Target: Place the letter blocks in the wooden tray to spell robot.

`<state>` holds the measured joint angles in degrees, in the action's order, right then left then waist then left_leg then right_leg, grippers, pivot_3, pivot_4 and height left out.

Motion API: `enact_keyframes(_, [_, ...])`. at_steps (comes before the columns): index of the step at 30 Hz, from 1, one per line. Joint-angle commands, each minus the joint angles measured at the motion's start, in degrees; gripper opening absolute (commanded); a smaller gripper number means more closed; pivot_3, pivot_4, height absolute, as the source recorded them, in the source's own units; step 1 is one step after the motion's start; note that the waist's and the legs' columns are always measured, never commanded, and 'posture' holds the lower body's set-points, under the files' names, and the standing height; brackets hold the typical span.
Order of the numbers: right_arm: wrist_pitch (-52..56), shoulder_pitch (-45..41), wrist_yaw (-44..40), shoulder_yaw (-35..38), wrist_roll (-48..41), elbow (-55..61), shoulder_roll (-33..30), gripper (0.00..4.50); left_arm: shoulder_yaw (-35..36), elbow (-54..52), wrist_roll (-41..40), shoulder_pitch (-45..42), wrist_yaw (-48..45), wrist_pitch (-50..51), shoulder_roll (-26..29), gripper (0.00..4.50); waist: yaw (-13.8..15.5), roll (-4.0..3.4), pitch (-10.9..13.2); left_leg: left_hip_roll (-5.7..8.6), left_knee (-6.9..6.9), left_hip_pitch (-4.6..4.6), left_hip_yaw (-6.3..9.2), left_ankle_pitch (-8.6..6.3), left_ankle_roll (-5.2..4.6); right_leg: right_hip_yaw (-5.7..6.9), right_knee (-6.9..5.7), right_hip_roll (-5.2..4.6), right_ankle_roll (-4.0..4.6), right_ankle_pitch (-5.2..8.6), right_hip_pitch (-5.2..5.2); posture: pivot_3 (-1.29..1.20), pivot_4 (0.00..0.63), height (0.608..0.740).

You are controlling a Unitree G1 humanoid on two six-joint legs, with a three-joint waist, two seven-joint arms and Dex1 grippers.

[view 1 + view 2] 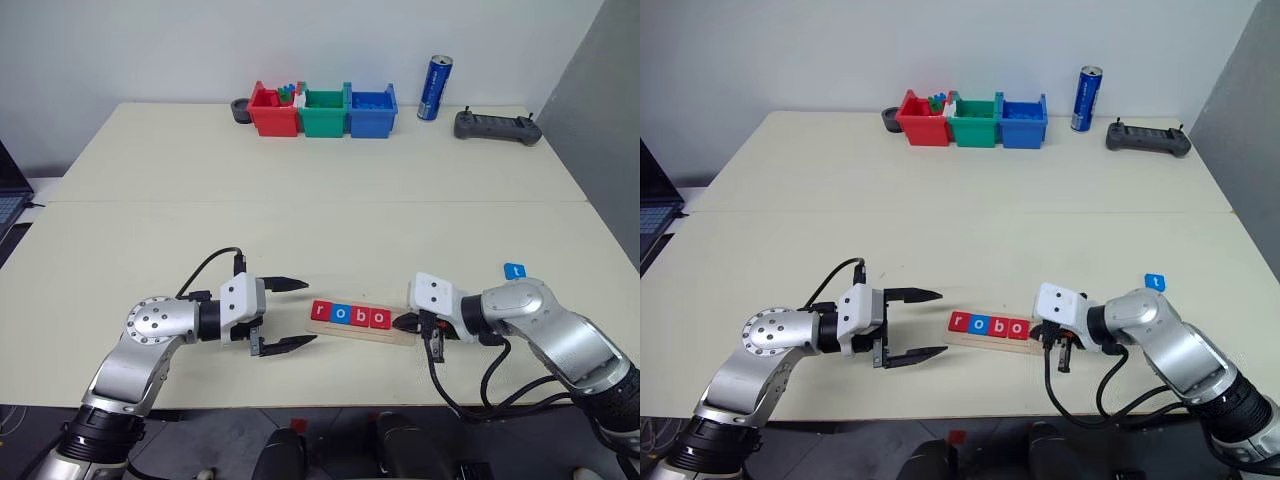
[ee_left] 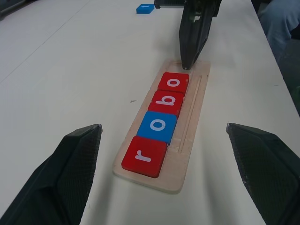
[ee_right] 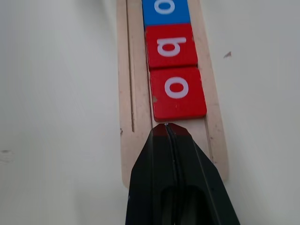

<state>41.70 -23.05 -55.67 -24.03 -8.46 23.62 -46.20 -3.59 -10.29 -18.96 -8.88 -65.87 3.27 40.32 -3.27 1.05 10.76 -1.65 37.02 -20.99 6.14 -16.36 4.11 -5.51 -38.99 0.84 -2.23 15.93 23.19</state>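
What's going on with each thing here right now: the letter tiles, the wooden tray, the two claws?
Wooden tray: flat on the table, end slot unfilled.
Tiles r, o, b, o: seated in the tray in a row.
Blue t tile: loose on the table, outside the tray.
Left gripper: open, holding nothing.
Right gripper: shut, tip over the tray's unfilled end.

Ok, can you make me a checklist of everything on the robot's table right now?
Surface: pale table, no spills seen.
Job's things: wooden tray holds four letter blocks reading r, o, b, o; last slot empty. Blue t block lies apart on the table.
Clutter: red, green and blue bins, blue can, black controller at the far edge.
Grippers: left gripper open beside the tray; right gripper shut, tip at the tray's empty end.
Cables: black cable loops under the right arm.
Surroundings: white wall.
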Motion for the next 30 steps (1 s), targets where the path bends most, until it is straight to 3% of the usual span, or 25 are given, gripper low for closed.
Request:
enact_keyframes(1, [-3.00,-1.31,0.13,-0.97,2.44,-1.10,0.37,0.03,0.80,-0.39,-0.23,0.23,-0.14,-1.11,0.31,4.50,-0.03,0.00,0.00,0.00,0.00,0.00,-0.01,0.00,0.00,-0.01,0.00,0.00,0.00,0.00,0.00,0.00,0.150,0.740])
enact_keyframes(17, [-5.24,-3.24,-0.67,-0.52,3.82,-3.09,3.95,0.03,0.48,-2.08,-0.40,0.04,0.95,0.32,0.08,4.50,-0.01,0.00,0.00,0.00,0.00,0.00,0.00,0.00,0.00,0.00,-0.01,0.00,0.01,-0.01,0.00,0.00,0.150,0.740])
enact_keyframes(22, [-3.28,-3.00,-1.22,3.68,0.84,-0.92,2.97,0.03,0.54,-1.67,-0.37,0.08,0.84,-0.03,0.01,4.50,0.00,0.00,0.00,0.00,0.00,0.00,0.01,0.00,0.00,0.00,-0.01,0.00,0.01,-0.01,0.00,0.00,0.150,0.740])
enact_keyframes(25, [-0.98,-1.84,-0.37,8.22,-1.63,1.13,2.29,0.59,0.50,-1.87,-0.35,0.26,1.04,-0.01,-0.11,4.50,0.03,0.00,0.00,0.00,0.00,-0.01,0.01,0.00,0.00,0.00,-0.01,0.00,0.02,-0.01,0.00,0.00,0.150,0.740])
enact_keyframes(30, [4.21,5.82,12.01,25.36,-2.77,2.81,6.17,2.33,0.46,-3.05,-0.64,1.64,1.47,-0.07,-0.28,4.50,0.18,0.00,0.00,0.01,-0.02,-0.03,0.02,0.00,0.00,0.00,0.00,-0.02,0.02,-0.01,0.00,0.00,0.150,0.740])
